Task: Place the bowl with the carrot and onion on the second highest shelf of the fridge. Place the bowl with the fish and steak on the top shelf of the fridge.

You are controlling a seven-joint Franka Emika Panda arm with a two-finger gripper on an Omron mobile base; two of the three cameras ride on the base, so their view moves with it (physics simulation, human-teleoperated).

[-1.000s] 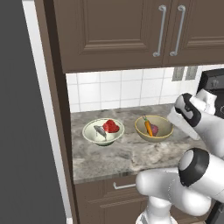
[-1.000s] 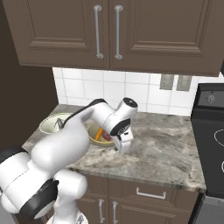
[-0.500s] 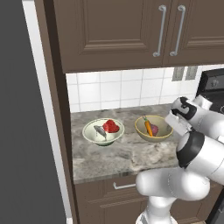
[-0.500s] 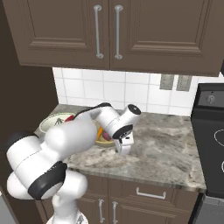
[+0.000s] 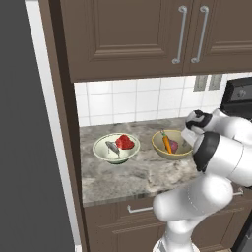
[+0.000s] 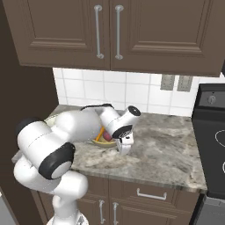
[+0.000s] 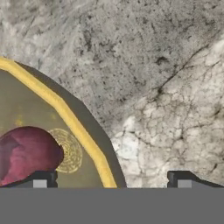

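A yellow-rimmed bowl (image 5: pixel 170 149) holds the carrot (image 5: pixel 167 142) and the purple-red onion (image 7: pixel 26 153). My gripper (image 6: pixel 125 148) points down at this bowl's right rim and is open. In the hand view the gripper (image 7: pixel 111 180) straddles the yellow rim (image 7: pixel 65 113), with one fingertip (image 7: pixel 39 179) over the bowl by the onion and the other over the counter. A pale green bowl (image 5: pixel 104 148) to the left holds the fish (image 5: pixel 112 147) and the steak (image 5: pixel 125 141). The fridge (image 5: pixel 24 147) shows as a dark grey panel at the far left. Its shelves are out of view.
Both bowls sit on a grey marbled counter (image 6: pixel 162 149) under brown wall cabinets (image 6: pixel 110 30). A tiled backsplash (image 5: pixel 133 101) runs behind. A black stove (image 6: pixel 211 132) stands to the right. Drawers (image 6: pixel 149 193) lie under the counter.
The hand has slid a little toward the carrot bowl's rim and the elbow has swung up in front. The jaws stay open; both bowls are unmoved.
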